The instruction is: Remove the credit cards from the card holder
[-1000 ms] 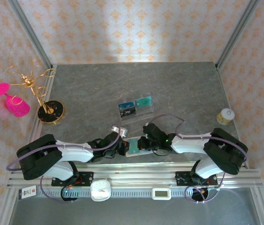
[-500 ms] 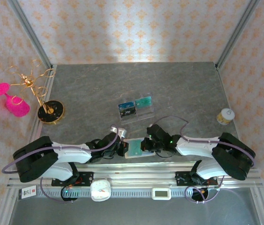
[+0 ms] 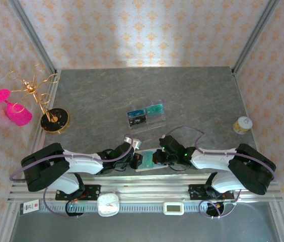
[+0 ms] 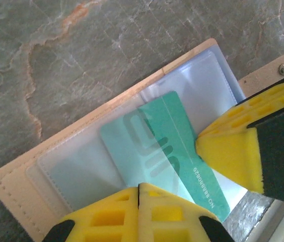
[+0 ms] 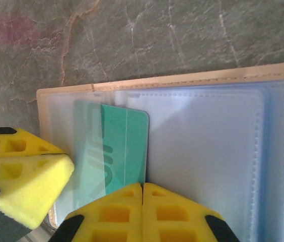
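The tan card holder [image 3: 147, 160] lies open near the table's front edge, between both grippers. In the left wrist view its tan edge [image 4: 11, 186] frames clear pockets. A teal credit card [image 4: 172, 141] sticks partway out of one pocket. My left gripper [image 4: 139, 186] is shut, its tips resting on the clear pocket beside the card. In the right wrist view the teal card [image 5: 124, 146] shows half out of its sleeve on the card holder [image 5: 182, 80]. My right gripper [image 5: 143, 185] is shut, tips at the card's lower edge. From above, left gripper [image 3: 138, 160] and right gripper [image 3: 158, 157] nearly meet.
A clear tray [image 3: 146, 115] with three cards sits mid-table behind the holder. A gold wire stand [image 3: 55, 120] and pink glass [image 3: 16, 112] are at the far left, a small jar [image 3: 242, 125] at the right. The metal rail [image 3: 142, 194] runs just below the holder.
The right arm has moved slightly right. The left gripper has shifted slightly right. The card holder has moved a little toward the near edge.
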`<control>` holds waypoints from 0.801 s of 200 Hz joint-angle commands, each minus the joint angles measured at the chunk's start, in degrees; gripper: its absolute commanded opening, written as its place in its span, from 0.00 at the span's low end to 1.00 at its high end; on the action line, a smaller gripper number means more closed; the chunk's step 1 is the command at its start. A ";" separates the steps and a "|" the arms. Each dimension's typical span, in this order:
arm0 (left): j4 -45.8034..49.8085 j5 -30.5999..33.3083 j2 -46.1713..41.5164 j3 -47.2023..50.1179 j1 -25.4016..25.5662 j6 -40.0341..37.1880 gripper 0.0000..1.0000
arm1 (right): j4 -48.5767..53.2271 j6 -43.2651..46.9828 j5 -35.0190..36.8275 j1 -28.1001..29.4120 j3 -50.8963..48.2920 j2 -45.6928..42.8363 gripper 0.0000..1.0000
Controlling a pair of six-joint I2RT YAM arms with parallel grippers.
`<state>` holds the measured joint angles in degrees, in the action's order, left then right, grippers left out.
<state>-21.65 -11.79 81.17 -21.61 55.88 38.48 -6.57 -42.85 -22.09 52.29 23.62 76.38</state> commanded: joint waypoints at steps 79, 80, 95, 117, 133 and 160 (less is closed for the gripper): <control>3.49 -0.72 2.93 -0.48 0.20 -1.87 0.00 | -1.74 -0.15 0.97 -0.75 -1.11 1.83 0.11; 3.51 -0.66 2.85 -0.47 0.24 -1.89 0.00 | -1.63 -0.19 1.11 -0.77 -1.11 1.71 0.11; 3.92 0.14 1.55 -0.21 0.21 -1.73 0.00 | 0.38 -0.77 2.83 -1.43 -1.82 -0.53 0.06; 3.92 1.14 0.27 0.04 0.07 -1.41 0.00 | 3.66 -1.92 4.37 -2.69 -3.51 -5.24 0.01; 2.65 0.96 -0.11 0.59 -0.06 -0.83 0.00 | 5.77 -2.23 5.05 -3.12 -4.31 -8.34 0.00; 0.71 0.63 -1.14 0.69 -0.54 -0.07 0.00 | 6.57 -1.53 4.20 -3.18 -4.28 -14.53 0.00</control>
<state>-21.32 -11.60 81.65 -22.09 55.88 37.63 -4.12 -44.42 -20.80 49.56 19.99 65.76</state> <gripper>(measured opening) 0.044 0.041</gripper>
